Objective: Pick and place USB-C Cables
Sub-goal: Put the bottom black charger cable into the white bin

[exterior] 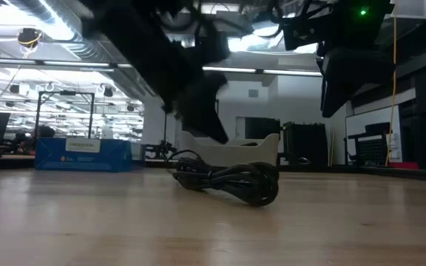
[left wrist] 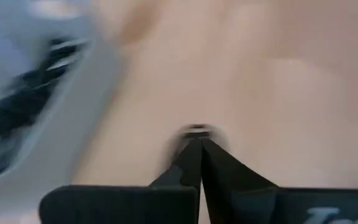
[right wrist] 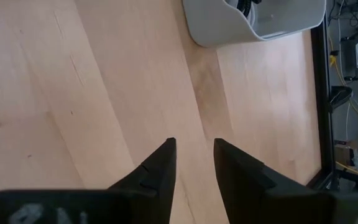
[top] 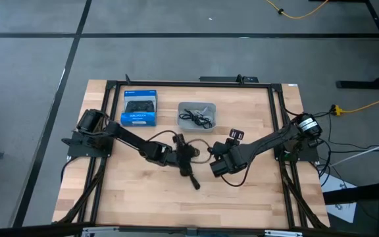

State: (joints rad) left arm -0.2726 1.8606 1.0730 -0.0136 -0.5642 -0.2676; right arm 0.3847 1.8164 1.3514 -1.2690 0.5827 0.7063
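— Cables first: where do they lie?

— One black cable [exterior: 231, 181] rests coiled on the bench [top: 255, 197] near the middle, just below the left gripper [top: 188, 152] in the high view. From bench level the left arm's dark bulk hangs right over the coil; whether it touches is unclear. More cables [top: 197, 118] sit in the grey tray [top: 197, 115] beside the blue box [top: 139, 108], well apart from both grippers.

— And the fingers?

— The left pair is pressed together, tips meeting; a small blurred thing shows at the tips in its wrist view, too smeared to name. The right gripper [right wrist: 192, 155] hovers over bare wood with a narrow gap between its fingers, holding nothing.

— Anything hard to read?

— The tray's cables tangle, so their number is uncertain. The right wrist view cuts the tray at the edge.
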